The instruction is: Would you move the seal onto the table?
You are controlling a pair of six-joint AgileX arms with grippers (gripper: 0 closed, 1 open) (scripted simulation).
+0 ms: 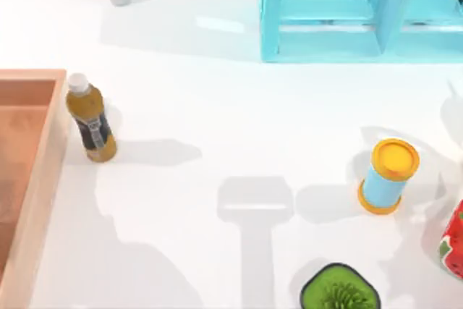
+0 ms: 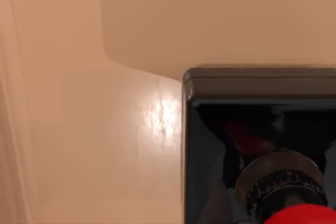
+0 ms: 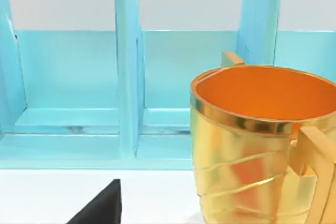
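The stamp is not on the table yet.
The stamp sits on the tray; I cannot tell the claws' state.

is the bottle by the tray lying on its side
No, the bottle stands upright on the table, white cap on top, just beside the tray rim.

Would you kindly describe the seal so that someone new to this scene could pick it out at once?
Start at the orange-brown wooden tray at the left edge of the table, beside the amber bottle. On its floor, seen close in the left wrist view, stands the seal. Its black square base, metal collar and red knob set it apart from the white-capped bottle.
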